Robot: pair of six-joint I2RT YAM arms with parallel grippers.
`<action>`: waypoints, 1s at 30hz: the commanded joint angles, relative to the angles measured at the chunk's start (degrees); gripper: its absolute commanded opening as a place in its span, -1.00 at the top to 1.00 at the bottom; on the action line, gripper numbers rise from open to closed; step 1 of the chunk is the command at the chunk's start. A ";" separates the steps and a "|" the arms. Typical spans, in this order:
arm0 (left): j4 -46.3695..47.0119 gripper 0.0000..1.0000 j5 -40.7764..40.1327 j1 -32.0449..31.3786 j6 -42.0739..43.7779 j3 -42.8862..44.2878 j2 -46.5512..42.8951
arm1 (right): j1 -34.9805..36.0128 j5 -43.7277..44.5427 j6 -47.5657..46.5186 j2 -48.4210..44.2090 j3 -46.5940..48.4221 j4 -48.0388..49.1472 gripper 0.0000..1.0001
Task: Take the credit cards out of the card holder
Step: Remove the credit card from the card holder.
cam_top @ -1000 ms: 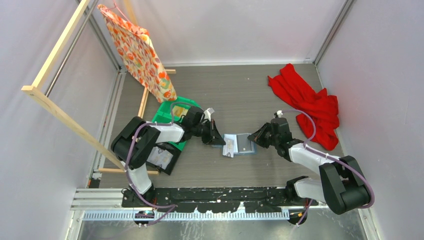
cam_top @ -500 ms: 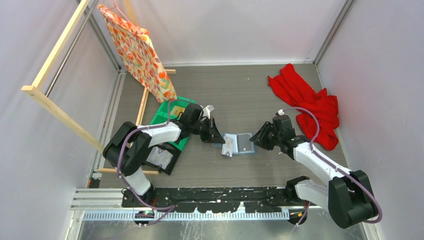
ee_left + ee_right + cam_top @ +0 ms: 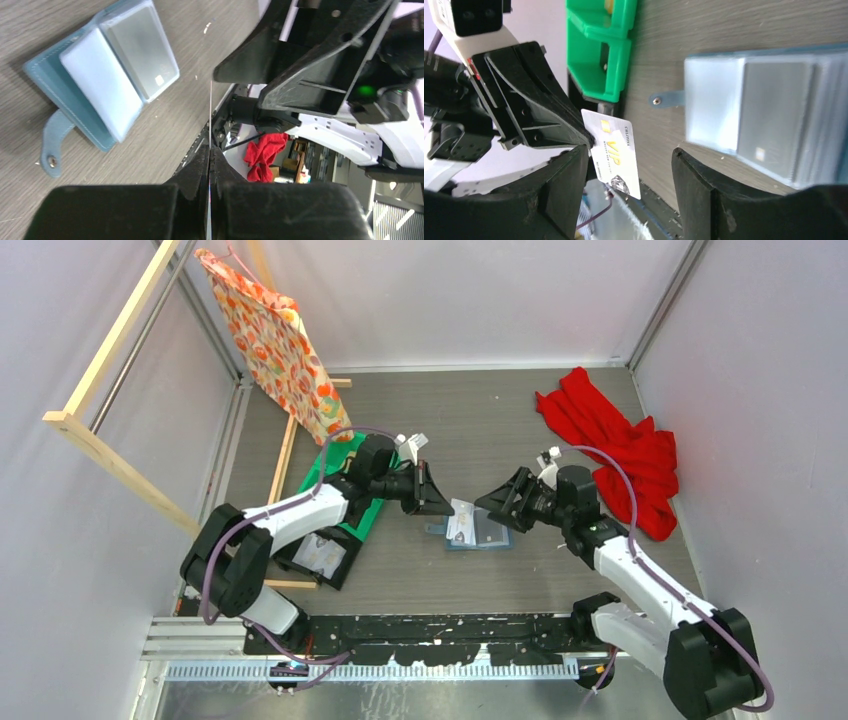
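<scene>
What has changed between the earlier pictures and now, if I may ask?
The right claw has opened and swung in over the card holder; what it let go, I cannot tell. The left claw, shut on a white credit card, has lifted well up, almost straight. The card holder stays open on the table; the green bin and red cloth are unmoved.

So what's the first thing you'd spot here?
A white VIP card is pinched off the table by the left gripper, mid-table, with the right gripper open just opposite it. Below them lies the blue holder, flopped open with cards inside. The red cloth at the far right and the orange patterned bag hanging at the far left pop too.
</scene>
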 commanded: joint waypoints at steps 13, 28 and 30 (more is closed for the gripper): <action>10.26 0.99 9.76 2.57 -3.86 -1.04 -2.36 | 0.25 -18.69 16.06 6.95 -6.28 34.49 -0.10; 14.76 0.99 13.57 4.59 -6.23 -1.37 -1.01 | 0.30 -22.47 24.36 10.01 -9.73 52.29 0.35; 14.75 0.99 13.85 4.59 -6.34 -1.37 -0.88 | 0.32 -23.02 24.44 10.19 -9.50 52.50 0.38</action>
